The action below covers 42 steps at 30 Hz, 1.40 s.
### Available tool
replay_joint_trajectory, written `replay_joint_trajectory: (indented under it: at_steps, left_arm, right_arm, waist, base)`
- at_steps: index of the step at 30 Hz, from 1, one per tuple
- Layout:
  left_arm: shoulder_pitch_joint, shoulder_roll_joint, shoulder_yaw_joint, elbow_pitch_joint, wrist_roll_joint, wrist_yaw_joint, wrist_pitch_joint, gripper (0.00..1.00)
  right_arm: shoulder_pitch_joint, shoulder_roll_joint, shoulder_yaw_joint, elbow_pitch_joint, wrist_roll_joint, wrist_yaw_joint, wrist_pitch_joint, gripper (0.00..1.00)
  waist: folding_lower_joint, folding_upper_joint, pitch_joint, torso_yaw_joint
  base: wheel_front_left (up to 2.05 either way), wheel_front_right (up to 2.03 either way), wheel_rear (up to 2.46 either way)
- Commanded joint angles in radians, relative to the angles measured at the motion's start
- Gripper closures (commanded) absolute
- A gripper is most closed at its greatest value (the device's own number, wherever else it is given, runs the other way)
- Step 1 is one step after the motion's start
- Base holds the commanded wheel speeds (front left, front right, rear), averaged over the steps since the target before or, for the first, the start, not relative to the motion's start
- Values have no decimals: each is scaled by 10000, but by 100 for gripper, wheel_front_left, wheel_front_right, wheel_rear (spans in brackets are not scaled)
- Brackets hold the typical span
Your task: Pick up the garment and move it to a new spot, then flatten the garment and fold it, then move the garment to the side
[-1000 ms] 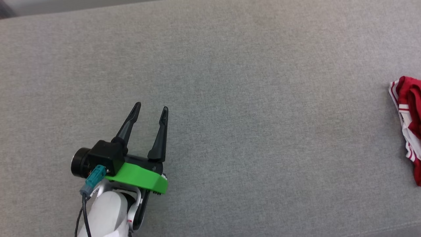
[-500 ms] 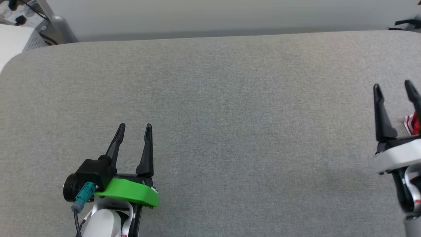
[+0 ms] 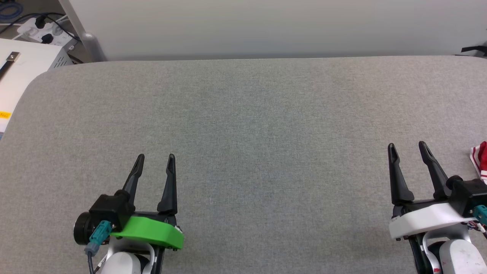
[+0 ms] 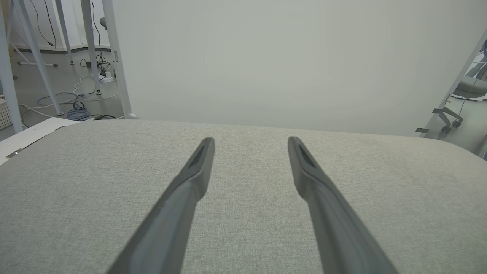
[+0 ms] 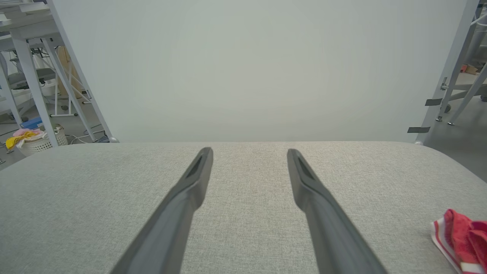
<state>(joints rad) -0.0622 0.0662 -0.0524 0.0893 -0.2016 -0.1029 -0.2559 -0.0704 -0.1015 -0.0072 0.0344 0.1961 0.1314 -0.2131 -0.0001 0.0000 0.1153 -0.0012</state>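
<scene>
item: red-and-white jersey [image 3: 481, 161], lying bunched at the table's [image 3: 243, 114] right edge, just beside my right tool [image 3: 407, 145]. i am holding right tool and left tool [image 3: 156, 156] spread wide, gripping nothing, seemingly parked at rest.

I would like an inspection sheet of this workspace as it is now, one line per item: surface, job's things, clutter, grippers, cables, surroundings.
surface: grey fabric top, flat, with rounded far corners.
job's things: garment, red with white striped trim, bunched at the right edge of the head view, right of the right gripper, untouched.
clutter: nothing seen.
grippers: left gripper open, holding nothing; right gripper open, holding nothing; both over the near part of the top.
cables: power strip with plugs past the far left corner; loose cables on the floor.
surroundings: pale panel behind the top; white box at the left; basket on the floor.
</scene>
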Motion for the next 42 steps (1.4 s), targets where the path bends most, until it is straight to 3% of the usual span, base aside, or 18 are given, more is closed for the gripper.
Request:
replay_joint_trajectory:
  at_steps: [1,15,16,42]
  left_arm:
    - [133,-58,61,5,95,-73,-58,0]
    - [105,-140,182,-5,165,-202,-59,0]
    - [1,-96,171,-8,101,-162,2,100]
    - [125,-108,238,-190,498,86,544,100]
  right_arm:
    - [55,-12,10,29,-86,-7,-92,0]
    - [50,-44,95,74,-49,-7,-144,0]
    - [5,-28,81,69,0,0,-84,100]
    - [149,90,76,-20,-404,-2,376,100]
  waist:
    - [1,0,-10,-3]
    - [1,0,45,-4]
    - [1,0,43,-4]
    - [1,0,-205,0]
  base:
    - [0,0,0]
    - [0,0,0]
    - [0,0,0]
    - [0,0,0]
